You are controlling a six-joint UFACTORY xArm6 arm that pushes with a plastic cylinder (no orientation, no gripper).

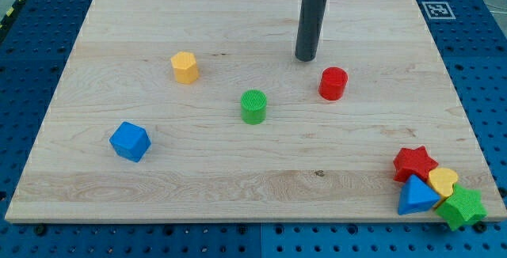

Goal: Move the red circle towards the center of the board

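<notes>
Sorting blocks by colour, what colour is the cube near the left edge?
Blue, seen clearly in the camera view.

One camera looks down at a slant — from the board's near edge — taking in nearly all.

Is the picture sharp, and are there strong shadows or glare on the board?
Camera view: sharp throughout, even soft light; only faint shadows under my tip and the red circle; no glare on the board; rod's upper end is cut off at the view's top.

You're looking at a lab bench: blue perforated mounting plate, wooden surface, fiducial marker.
</notes>
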